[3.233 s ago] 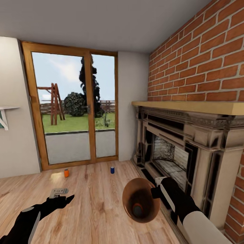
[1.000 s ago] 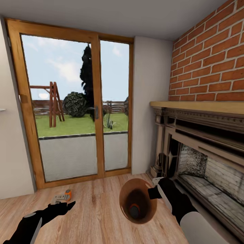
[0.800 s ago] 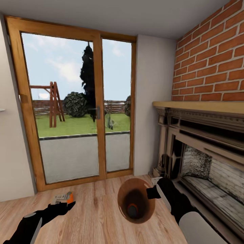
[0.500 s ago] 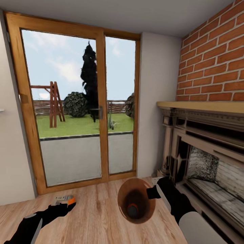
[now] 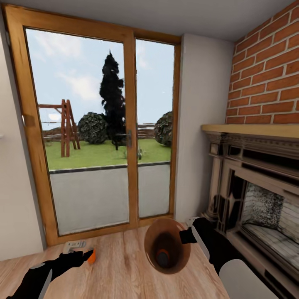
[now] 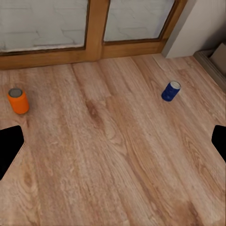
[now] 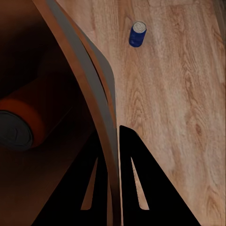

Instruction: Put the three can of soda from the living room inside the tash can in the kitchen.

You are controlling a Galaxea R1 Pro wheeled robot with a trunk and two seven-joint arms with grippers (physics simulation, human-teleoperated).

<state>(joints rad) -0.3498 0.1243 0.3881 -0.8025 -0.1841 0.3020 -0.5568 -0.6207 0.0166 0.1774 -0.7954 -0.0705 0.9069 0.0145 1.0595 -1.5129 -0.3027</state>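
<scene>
No legible text, label, brand, number or sign, orange can [image 6: 18, 100] and blue can [image 6: 171, 91] on the wood floor [image 6: 113, 155] with plain unprinted sides

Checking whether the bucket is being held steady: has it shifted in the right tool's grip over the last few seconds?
No. The bucket sits at the same spot against the right arm, with the orange can inside; only the camera closed in on the glass doors.

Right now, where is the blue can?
The blue can stands upright on the wood floor near the glass doors, well apart from the orange can.
</scene>
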